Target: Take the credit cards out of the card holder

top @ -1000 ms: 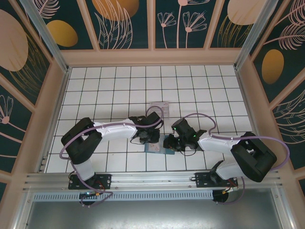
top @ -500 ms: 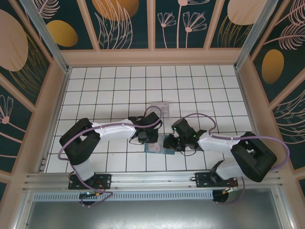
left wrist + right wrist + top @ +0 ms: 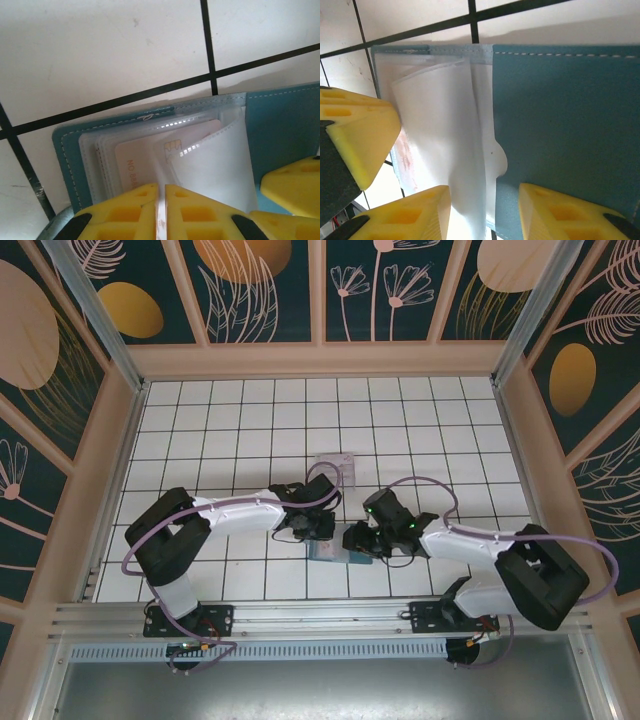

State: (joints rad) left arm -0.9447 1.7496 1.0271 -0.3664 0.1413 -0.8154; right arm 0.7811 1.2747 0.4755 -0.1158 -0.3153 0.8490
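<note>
The slate-blue card holder (image 3: 334, 553) lies open on the white tiles between both grippers. In the left wrist view its clear sleeves fan out from the blue cover (image 3: 280, 125), and a pale credit card (image 3: 142, 157) with a chip sits inside one sleeve. My left gripper (image 3: 160, 187) is shut on the thin edge of a clear sleeve. My right gripper (image 3: 484, 191) is open, its fingers straddling a lifted sleeve (image 3: 440, 130) and the edge of the blue flap (image 3: 560, 110). A yellow finger (image 3: 355, 132) of the left gripper shows beside that sleeve.
A small clear plastic box (image 3: 336, 462) sits about two tiles behind the grippers. Wooden walls (image 3: 110, 470) bound the tiled floor on the left, right and back. The arm bases stand on the near rail (image 3: 320, 615).
My right gripper's jaws have spread apart, and its elbow has shifted slightly to the right. The left gripper has stayed shut in place.
</note>
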